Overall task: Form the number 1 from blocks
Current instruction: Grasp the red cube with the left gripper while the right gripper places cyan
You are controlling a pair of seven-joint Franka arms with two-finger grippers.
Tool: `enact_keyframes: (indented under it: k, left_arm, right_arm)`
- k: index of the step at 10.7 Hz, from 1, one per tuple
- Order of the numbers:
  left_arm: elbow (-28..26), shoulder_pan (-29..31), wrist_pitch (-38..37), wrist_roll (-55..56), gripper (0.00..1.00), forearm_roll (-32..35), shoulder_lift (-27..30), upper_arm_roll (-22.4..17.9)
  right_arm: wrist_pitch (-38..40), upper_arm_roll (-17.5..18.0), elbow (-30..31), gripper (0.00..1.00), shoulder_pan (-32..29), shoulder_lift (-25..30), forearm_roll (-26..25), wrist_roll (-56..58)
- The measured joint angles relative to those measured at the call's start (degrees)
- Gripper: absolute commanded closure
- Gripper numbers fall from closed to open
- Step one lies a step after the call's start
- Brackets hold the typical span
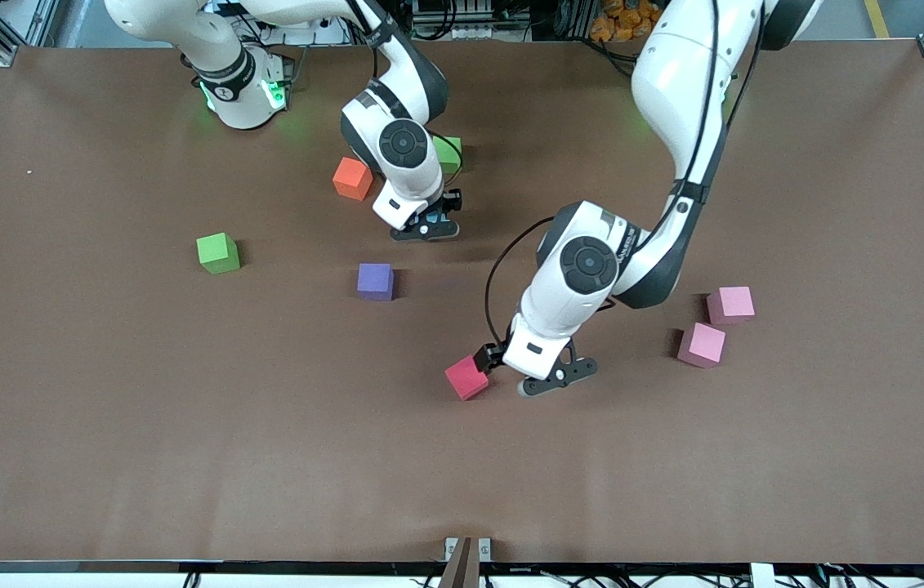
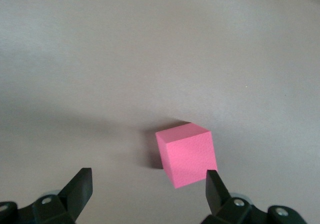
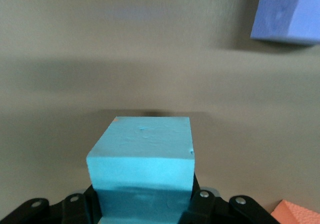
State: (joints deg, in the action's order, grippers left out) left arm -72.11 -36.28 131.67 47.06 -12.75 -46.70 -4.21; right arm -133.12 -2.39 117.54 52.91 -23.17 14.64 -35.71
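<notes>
- Left gripper (image 1: 520,371) well above the tabletop (image 1: 102,408) toward the middle, fingers (image 2: 80,184) spread wide and released, holding nothing.
- Red block (image 1: 466,378) resting on the tabletop below that gripper; in the left wrist view seen ahead of the open fingers, nearer one fingertip than the other, not gripped.
- Right gripper (image 1: 427,229) hanging over the tabletop between the orange and purple blocks, fingers clenched on the light blue block (image 3: 142,159); block mostly hidden under the wrist in the front view, plain in the right wrist view.
- Orange block (image 1: 352,178) on the tabletop close to the right arm's wrist, farther from the front camera than the purple one.
- Purple block (image 1: 375,281) on the tabletop nearer to the front camera than the right gripper, well apart from the red block.
- One green block (image 1: 218,252) alone toward the right arm's end of the tabletop.
- Second green block (image 1: 449,152) partly hidden by the right arm's wrist, near the orange block.
- Two pink blocks toward the left arm's end, near each other but apart: one (image 1: 730,305) farther from the front camera, the other (image 1: 702,345) nearer.
</notes>
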Motion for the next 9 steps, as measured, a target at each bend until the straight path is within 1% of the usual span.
enact_keyframes:
  k: [2, 4, 6, 8, 9]
  left_arm:
    - [3.07, -2.50, 0.02, 0.00, 0.00, -2.41, -3.22, -2.76]
    - [4.67, -5.14, 0.04, -0.06, 0.00, -5.82, -5.35, -6.14]
    - [6.24, -6.41, 0.66, -0.07, 0.00, -9.21, -7.30, -7.62]
    - [7.30, -7.25, 3.32, -0.25, 0.00, -13.47, -8.76, -8.25]
    - [7.64, -7.48, 4.51, -0.26, 0.00, -14.39, -9.52, -8.31]
  right_arm:
    - [-0.80, 0.01, 0.83, 0.97, 1.89, 0.00, 0.00, -2.95]
    - [-3.51, 0.01, 2.45, 0.96, 3.66, 0.01, 0.01, -4.85]
    - [-7.33, 0.03, 5.03, 0.96, 4.64, 0.01, 0.03, -5.62]
    - [-7.91, 0.04, 5.54, 0.96, 5.82, 0.03, 0.05, -7.42]
    - [-7.94, 0.04, 5.55, 0.96, 6.82, 0.03, 0.07, -8.64]
